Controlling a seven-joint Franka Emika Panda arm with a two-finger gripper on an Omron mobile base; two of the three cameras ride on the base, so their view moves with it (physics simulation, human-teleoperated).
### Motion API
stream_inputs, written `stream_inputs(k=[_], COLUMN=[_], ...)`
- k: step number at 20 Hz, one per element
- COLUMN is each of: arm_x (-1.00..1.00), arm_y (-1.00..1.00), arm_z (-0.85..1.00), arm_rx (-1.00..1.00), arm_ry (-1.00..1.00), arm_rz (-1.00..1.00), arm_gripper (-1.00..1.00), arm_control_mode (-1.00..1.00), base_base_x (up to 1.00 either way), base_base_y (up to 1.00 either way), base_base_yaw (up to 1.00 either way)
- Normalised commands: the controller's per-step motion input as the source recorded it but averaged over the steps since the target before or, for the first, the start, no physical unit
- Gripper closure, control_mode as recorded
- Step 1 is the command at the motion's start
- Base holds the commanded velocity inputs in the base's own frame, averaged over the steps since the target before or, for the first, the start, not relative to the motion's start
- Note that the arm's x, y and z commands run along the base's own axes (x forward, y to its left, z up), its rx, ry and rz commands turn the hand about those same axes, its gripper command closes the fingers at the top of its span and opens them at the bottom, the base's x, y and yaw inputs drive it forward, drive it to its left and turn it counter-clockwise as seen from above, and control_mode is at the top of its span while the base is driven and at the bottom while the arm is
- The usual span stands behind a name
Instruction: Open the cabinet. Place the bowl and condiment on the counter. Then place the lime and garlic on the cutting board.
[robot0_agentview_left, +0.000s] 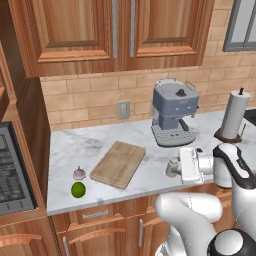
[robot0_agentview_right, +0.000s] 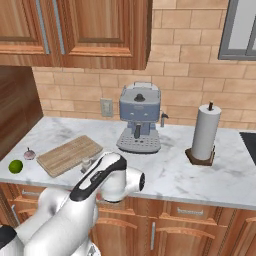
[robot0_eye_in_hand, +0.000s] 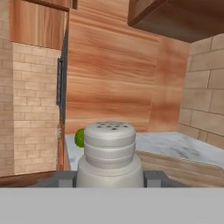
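Hand view: gripper (robot0_eye_in_hand: 110, 177) clasps condiment (robot0_eye_in_hand: 109, 151) beside cutting board (robot0_eye_in_hand: 183, 164) edge.

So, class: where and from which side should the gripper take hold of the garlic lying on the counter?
Probably from straight above, closing across the garlic's rounded body below its pointed tip. It sits upright on the counter, so the widest part is low. Set the fingers so that neither meets the lime just in front or the cutting board beside it.

The condiment (robot0_eye_in_hand: 109, 151) sits close between the gripper (robot0_eye_in_hand: 109, 178) fingers, held. Beyond it lie the lime (robot0_eye_in_hand: 79, 138), the cutting board (robot0_eye_in_hand: 183, 168) and the counter (robot0_eye_in_hand: 175, 144).
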Motion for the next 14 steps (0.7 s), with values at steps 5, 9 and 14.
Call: stream_inputs(k=[5,9,14], arm_x=[0.36,0.36,0.39], arm_y=[0.0,0.0,0.0], arm_z=[-0.21,-0.26,-0.29], arm_rx=[0.0,0.0,0.0], arm_ry=[0.0,0.0,0.0], arm_rz=[0.03,0.03,0.03], arm_gripper=[1.0,1.0,1.0], arm_control_mode=[-1.0,-1.0,-1.0], base_base_x=[0.0,0.0,0.0], base_base_y=[0.0,0.0,0.0], base_base_yaw=[0.0,0.0,0.0])
